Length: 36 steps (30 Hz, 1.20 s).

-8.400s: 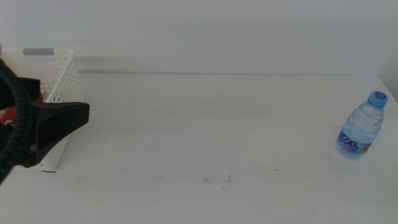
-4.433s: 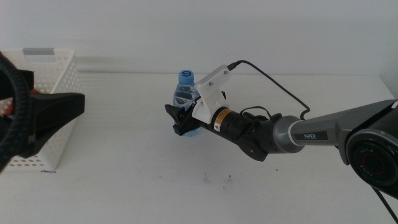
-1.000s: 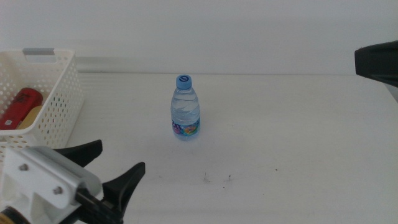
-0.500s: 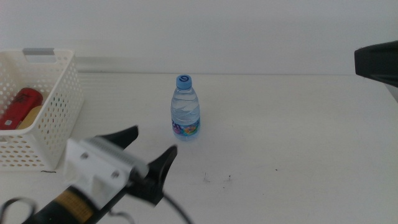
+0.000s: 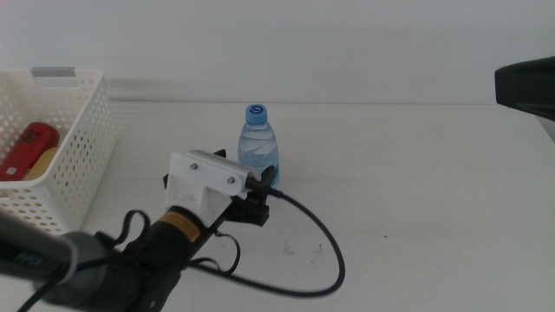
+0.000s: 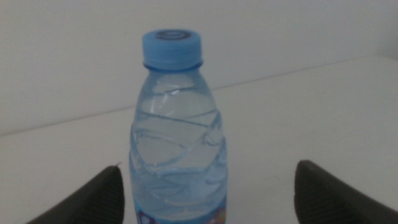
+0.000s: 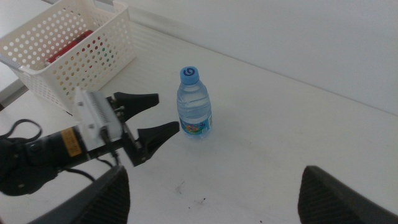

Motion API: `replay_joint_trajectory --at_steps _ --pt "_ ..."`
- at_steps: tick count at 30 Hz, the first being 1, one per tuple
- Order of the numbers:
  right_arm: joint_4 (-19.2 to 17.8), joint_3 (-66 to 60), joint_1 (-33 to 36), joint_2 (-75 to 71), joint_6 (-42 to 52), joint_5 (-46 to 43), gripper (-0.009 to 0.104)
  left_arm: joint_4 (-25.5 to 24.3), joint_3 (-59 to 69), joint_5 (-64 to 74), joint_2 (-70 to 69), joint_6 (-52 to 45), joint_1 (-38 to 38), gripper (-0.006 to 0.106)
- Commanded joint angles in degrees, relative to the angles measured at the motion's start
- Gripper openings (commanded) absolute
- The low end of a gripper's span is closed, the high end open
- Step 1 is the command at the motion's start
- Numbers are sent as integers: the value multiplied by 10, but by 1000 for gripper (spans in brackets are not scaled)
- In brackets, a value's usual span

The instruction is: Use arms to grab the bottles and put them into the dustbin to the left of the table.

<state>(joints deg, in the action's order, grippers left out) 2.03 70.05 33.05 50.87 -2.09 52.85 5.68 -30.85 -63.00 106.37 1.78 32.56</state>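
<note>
Middle view, left gripper [image 5: 260,192]: you see it at the end of the arm that comes up from the lower left, its white mount [image 5: 206,177] covering most of the jaws, so from here you cannot tell their spread.
Middle view, water bottle [image 5: 259,143]: upright on the table [image 5: 416,191], straight ahead of the left gripper and partly hidden behind it; blue cap up.
Middle view, dustbin [image 5: 61,147]: off to the gripper's left side at the table edge, with a red can [image 5: 26,149] lying inside.
Middle view, right gripper: only a dark block at the picture's right edge, well apart from the bottle.

Left wrist view, left gripper [image 6: 205,190]: released, jaws spread wide.
Left wrist view, water bottle [image 6: 177,134]: you have it standing between the two jaw tips, nearer one jaw than the other, touching neither that you can see.

Right wrist view, right gripper [image 7: 214,193]: held high over the table, jaws wide apart and gripping nothing.
Right wrist view, water bottle [image 7: 194,104]: far below this gripper, just ahead of the left gripper's [image 7: 163,115] open tips.
Right wrist view, dustbin [image 7: 93,53]: beyond the left arm, red can [image 7: 68,45] visible inside.
</note>
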Motion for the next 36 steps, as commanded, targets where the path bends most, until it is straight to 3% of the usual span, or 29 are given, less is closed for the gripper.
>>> replay_joint_trajectory --at_steps 1,17,26,29,36 --pt "-3 4 1 -1 4 -2 91 3 -22 1 20 1 -6 94" --pt "-3 4 1 -1 4 -2 91 10 -190 29 177 1 -23 94" --pt "-3 4 1 -1 4 -2 91 61 -245 45 216 -2 -23 92" --pt "-3 4 1 -1 4 -2 91 68 -249 61 218 7 -24 76" --pt "-3 4 1 -1 4 -2 91 49 -205 125 108 -26 -27 -2"
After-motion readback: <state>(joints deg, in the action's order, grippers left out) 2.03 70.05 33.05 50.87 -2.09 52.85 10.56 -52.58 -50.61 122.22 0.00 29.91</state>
